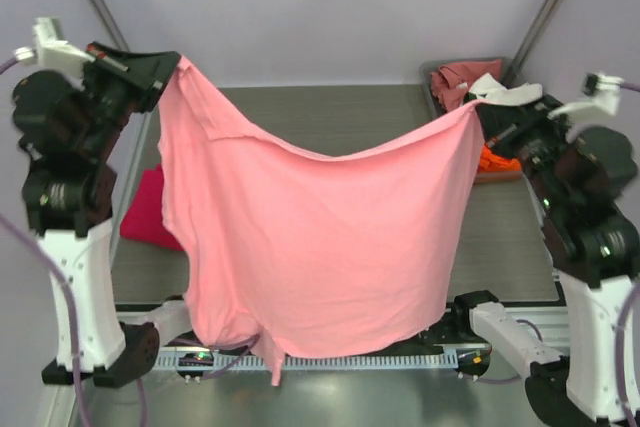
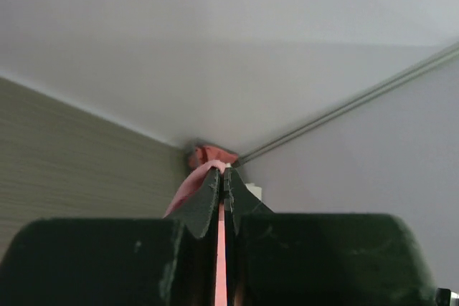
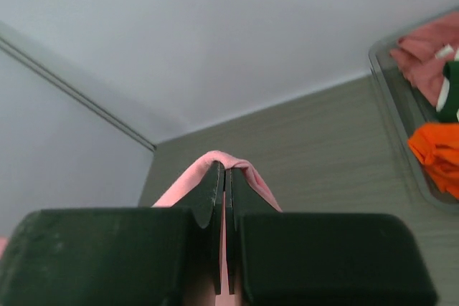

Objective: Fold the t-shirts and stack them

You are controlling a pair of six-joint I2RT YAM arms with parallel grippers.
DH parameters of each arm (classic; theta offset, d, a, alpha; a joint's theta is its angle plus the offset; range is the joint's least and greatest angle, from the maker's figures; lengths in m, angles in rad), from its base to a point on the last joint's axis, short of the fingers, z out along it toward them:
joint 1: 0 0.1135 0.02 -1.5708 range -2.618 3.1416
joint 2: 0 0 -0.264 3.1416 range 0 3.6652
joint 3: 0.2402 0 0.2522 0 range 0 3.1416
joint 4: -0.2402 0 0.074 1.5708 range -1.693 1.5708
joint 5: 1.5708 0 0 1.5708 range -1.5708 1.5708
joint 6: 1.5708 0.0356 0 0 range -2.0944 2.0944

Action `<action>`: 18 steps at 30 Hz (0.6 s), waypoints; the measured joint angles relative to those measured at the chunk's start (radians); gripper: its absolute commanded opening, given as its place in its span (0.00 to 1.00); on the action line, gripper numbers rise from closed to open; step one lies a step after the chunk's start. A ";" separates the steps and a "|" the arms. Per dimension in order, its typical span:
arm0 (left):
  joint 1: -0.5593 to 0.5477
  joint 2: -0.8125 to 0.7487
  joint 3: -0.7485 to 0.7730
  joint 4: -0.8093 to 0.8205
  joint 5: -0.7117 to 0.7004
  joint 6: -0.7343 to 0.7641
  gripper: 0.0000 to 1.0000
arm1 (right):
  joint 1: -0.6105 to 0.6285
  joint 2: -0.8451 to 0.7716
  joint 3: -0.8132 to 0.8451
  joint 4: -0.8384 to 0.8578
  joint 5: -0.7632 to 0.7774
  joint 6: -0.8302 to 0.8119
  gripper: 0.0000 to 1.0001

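A light pink t-shirt (image 1: 310,237) hangs spread in the air between both arms, sagging in the middle, its lower edge down by the arm bases. My left gripper (image 1: 172,69) is shut on its upper left corner; the cloth shows between the jaws in the left wrist view (image 2: 221,177). My right gripper (image 1: 478,113) is shut on the upper right corner, cloth draped over its tips (image 3: 226,166). A magenta-red t-shirt (image 1: 150,212) lies folded on the table at the left, partly hidden behind the pink one.
A grey tray (image 1: 432,72) at the back right holds a dusty rose shirt (image 1: 458,82), a white one with dark trim (image 1: 515,94) and an orange one (image 1: 495,162); it also shows in the right wrist view (image 3: 437,141). Walls close the back and sides.
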 measured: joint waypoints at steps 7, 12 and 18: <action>0.002 0.298 0.029 0.071 -0.002 0.004 0.00 | 0.000 0.307 -0.073 0.072 0.008 0.000 0.01; 0.023 0.581 0.414 0.084 0.034 -0.018 0.00 | -0.003 0.563 0.148 0.089 -0.004 0.008 0.01; 0.134 0.723 0.625 0.315 0.112 -0.156 0.00 | -0.070 0.750 0.464 0.135 -0.091 0.056 0.01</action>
